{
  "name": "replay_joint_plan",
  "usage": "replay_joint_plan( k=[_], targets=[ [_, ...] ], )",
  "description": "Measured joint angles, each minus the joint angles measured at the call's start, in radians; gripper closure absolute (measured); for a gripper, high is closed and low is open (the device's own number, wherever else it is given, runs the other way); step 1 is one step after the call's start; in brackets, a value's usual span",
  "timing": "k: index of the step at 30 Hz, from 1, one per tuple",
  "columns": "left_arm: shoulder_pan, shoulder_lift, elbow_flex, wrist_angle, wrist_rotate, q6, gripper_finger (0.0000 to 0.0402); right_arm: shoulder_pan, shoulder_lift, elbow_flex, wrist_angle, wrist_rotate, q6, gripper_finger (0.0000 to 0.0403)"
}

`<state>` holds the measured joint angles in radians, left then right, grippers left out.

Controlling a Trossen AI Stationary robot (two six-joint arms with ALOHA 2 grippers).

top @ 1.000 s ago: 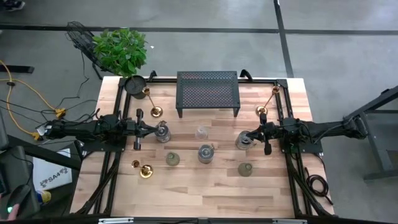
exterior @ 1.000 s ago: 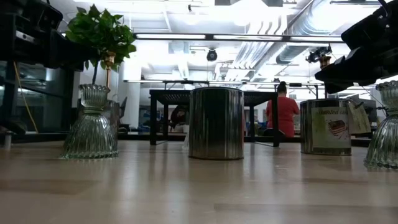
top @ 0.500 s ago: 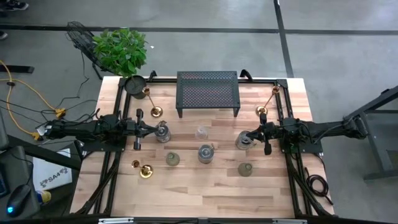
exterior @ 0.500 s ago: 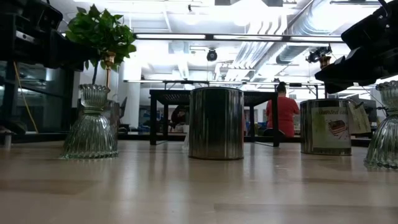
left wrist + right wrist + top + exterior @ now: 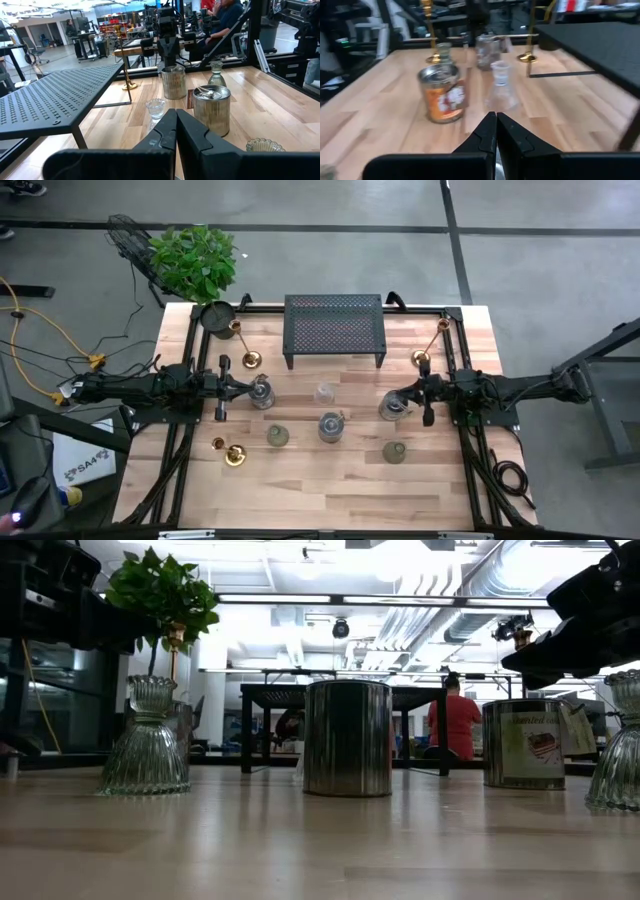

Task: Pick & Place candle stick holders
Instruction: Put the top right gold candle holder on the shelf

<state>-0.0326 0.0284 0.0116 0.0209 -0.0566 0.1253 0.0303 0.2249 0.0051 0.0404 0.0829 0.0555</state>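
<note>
Both arms hang level above the table, and neither holds anything. My left gripper (image 5: 245, 388) (image 5: 176, 125) is shut, at the table's left beside a silvery cup (image 5: 261, 392). My right gripper (image 5: 400, 398) (image 5: 496, 127) is shut, at the right beside another silvery cup (image 5: 391, 406). Gold candlesticks stand on their round bases at the far left (image 5: 243, 345) and far right (image 5: 428, 346). A third gold candlestick (image 5: 229, 451) is at the near left. Between the arms stand a clear glass cup (image 5: 324, 393), a tin cup (image 5: 331, 426) and two greenish glass cups (image 5: 277, 436) (image 5: 394, 451).
A black mesh rack (image 5: 334, 328) stands at the far middle. A round black pot (image 5: 217, 315) sits at the far left corner, and a green plant (image 5: 195, 260) stands behind it. The arms' black frames run along both table sides. A person (image 5: 458, 715) is in the room beyond.
</note>
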Motion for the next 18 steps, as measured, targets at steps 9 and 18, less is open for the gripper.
replay_joint_plan(
  k=[9,18],
  targets=[
    [0.0,0.0,0.0,0.0,0.0,0.0,0.0402,0.0,0.0,0.0,0.013,0.043,0.036,0.04],
    [0.0,0.0,0.0,0.0,0.0,0.0,0.0402,0.0,0.0,0.0,0.005,-0.008,0.463,0.04]
  ],
)
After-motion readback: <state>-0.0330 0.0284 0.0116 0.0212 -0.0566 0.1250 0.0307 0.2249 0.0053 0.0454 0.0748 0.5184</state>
